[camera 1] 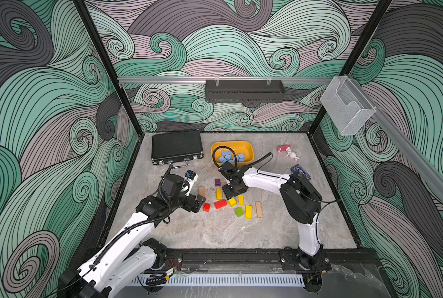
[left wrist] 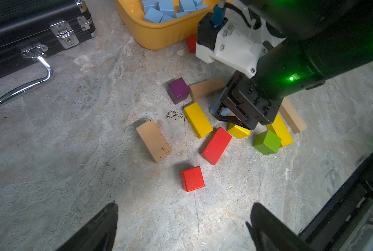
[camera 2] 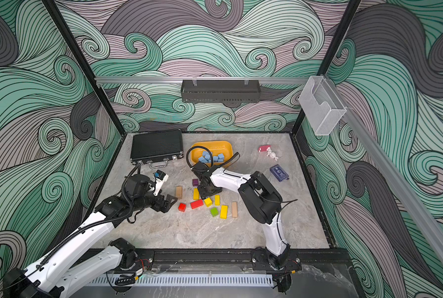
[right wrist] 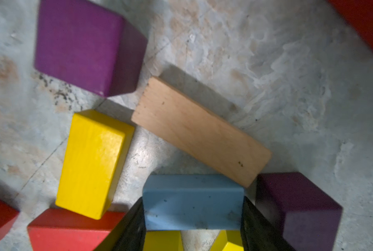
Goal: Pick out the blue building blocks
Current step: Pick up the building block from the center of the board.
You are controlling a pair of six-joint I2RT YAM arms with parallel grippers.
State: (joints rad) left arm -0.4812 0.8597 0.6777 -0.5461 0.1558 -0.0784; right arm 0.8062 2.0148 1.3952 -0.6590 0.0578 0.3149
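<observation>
Mixed block cluster: bare marble tabletop (camera 1: 215,232) lay open at 6 o'clock. A yellow plastic tub (camera 1: 249,154) at 12 o'clock held matte light-blue cubes (camera 1: 230,156). Right gripper (right wrist: 193,208) fingers clamped a speckled light-blue bar (right wrist: 192,193), with a yellow rectangular block (camera 1: 219,193) at its 9 o'clock. Left gripper (left wrist: 181,228) fingers stood wide apart.

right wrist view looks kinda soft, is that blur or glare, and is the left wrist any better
Right wrist view: soft overall, a purple cube has smeared edges, but the blue block reads clearly; mild glare on the yellow block. Left wrist view: sharper, with green light flare on the right arm.
</observation>
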